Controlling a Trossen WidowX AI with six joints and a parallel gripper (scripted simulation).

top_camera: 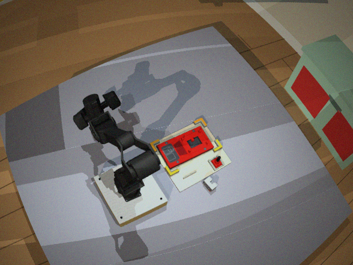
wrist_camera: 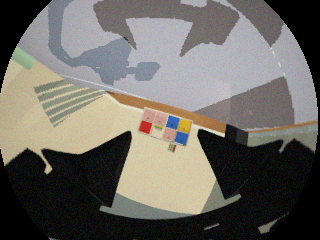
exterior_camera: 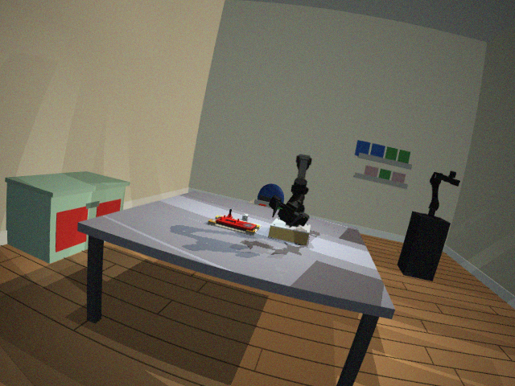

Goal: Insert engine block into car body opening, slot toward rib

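Note:
The engine block, a small whitish block (top_camera: 211, 186) (exterior_camera: 245, 217) with a notch in its top outline, lies on the table just outside the cream base board (top_camera: 182, 184). The red car body (top_camera: 184, 157) (exterior_camera: 236, 224) lies flat on the board between corner brackets. Its dark square opening (top_camera: 195, 142) holds no block, and a small red rib juts in at one edge. My gripper (top_camera: 96, 109) (exterior_camera: 287, 211) (wrist_camera: 166, 134) is open and empty, raised well away from the car body and the block. The wrist view shows neither of them.
A red piece with a black knob (top_camera: 217, 162) stands in a holder on the board near the block. Orange and yellow brackets (top_camera: 218, 145) rise at the car body's corners. A thin raised strip (top_camera: 190, 174) lies on the board. My arm's pale mounting block (top_camera: 145, 206) (exterior_camera: 288, 235) is beside the board.

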